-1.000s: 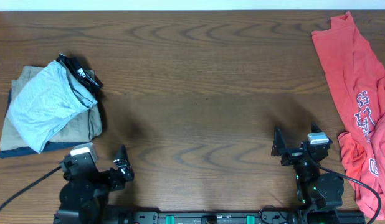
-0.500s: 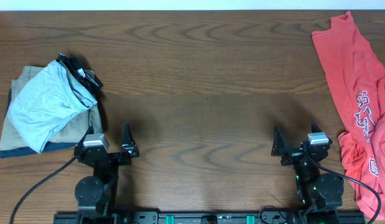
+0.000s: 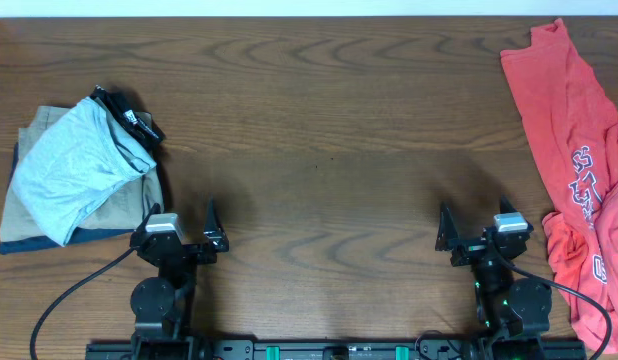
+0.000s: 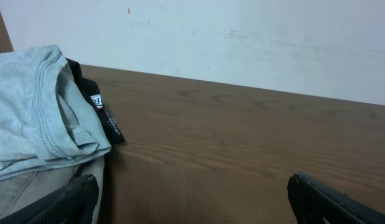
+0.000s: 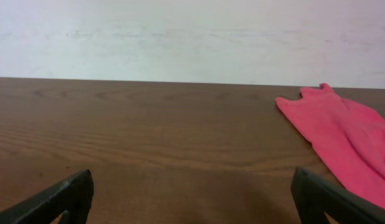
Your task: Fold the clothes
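The pale blue-grey T-shirt [image 3: 74, 170] lies folded on top of a pile of clothes at the left of the table; it also shows at the left of the left wrist view [image 4: 24, 118]. My left gripper [image 3: 179, 212] is open and empty, well above the wood just right of the pile's front corner [image 4: 192, 199]. My right gripper [image 3: 474, 215] is open and empty near the front right, facing bare wood [image 5: 192, 196].
Under the T-shirt lie a tan garment [image 3: 119, 205] and a navy one [image 3: 19, 243]; a black shirt [image 3: 129, 115] pokes out at the back. A red T-shirt with white lettering [image 3: 579, 150] sprawls along the right edge and shows in the right wrist view [image 5: 342, 137].
My left gripper has swung down and forward from the front-left corner and now points toward the far side, beside the pile. The right arm has not moved.
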